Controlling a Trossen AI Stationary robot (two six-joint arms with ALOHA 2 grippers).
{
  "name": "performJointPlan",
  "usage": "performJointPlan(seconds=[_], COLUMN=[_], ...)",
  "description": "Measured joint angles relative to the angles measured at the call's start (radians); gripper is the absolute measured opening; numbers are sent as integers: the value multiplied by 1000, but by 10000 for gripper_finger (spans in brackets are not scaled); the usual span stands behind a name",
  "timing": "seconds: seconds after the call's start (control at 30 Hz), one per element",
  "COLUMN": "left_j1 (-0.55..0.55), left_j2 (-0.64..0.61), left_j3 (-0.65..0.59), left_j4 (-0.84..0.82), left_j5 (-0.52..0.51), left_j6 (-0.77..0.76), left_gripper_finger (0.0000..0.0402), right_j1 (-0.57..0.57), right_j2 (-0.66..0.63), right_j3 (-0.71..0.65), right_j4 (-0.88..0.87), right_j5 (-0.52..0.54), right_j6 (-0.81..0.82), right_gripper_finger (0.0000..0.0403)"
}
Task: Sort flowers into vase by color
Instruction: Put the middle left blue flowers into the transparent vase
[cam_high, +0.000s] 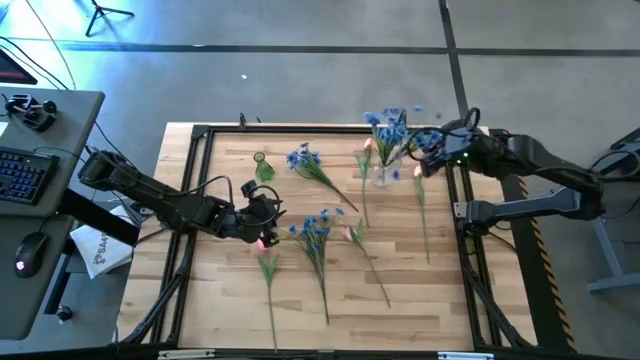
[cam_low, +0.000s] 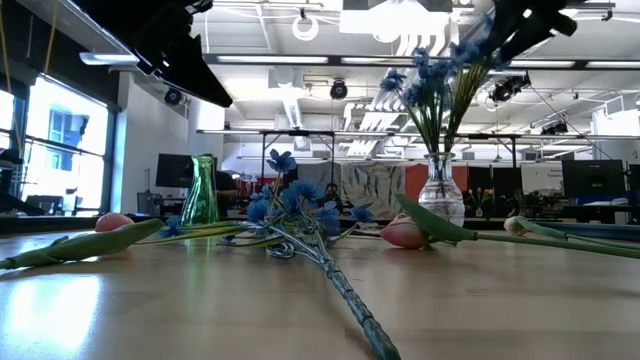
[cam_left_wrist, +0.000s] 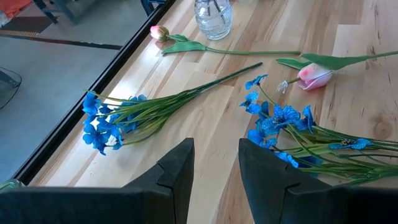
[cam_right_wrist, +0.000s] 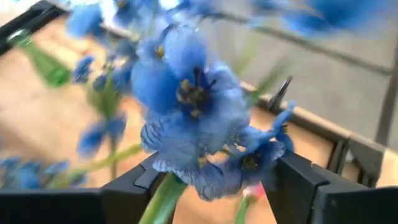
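The flowers lie in two kinds. A bunch of blue-blossomed stems (cam_high: 390, 130) already stands in the clear glass vase (cam_high: 383, 174) near the far right edge of the table (cam_high: 230, 310). More blue sprays rest flat on the wood, one (cam_high: 312, 165) toward the far side and another (cam_high: 318, 235) nearer the middle. Pink tulip-like buds lie among them, one (cam_high: 355, 235) beside the middle blue spray and one (cam_high: 268, 262) closer to the front. A small green vase (cam_high: 263, 166) stands empty to the left of the far blue spray.

These stems look light, thin and springy, so they would likely bend and swing when lifted. The blossoms appear soft and easily crushed. The best hold is probably on the green stem, a little below the head, where a narrow pinch can keep it from rolling or slipping.

The right end effector (cam_right_wrist: 211, 186) sits at the blue bunch in the clear vase, its fingers spread on either side of a green stem and blue blossoms without visibly clamping them. It is still open and moving, though whether the stem has fully settled in the vase I cannot tell.

The left end effector (cam_left_wrist: 214, 165) hovers well above the table between the two lying blue sprays, fingers parted with a narrow gap, holding nothing.
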Motion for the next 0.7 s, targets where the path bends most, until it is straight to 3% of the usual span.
performJointPlan(seconds=[0.1,0.23,0.5,0.7], left_j1=[0,0,0,0], left_j2=[0,0,0,0], left_j3=[0,0,0,0], left_j4=[0,1,2,2], left_j5=[0,0,0,0], left_j6=[0,0,0,0], left_gripper_finger=[115,115,115,115], right_j1=[32,71,40,-85], right_j2=[0,10,76,134], right_j3=[16,-37,-165,-64], right_j4=[-43,-18,276,222], right_j5=[-55,-50,-4,-72], right_j6=[3,5,-200,-265], right_gripper_finger=[192,176,153,205])
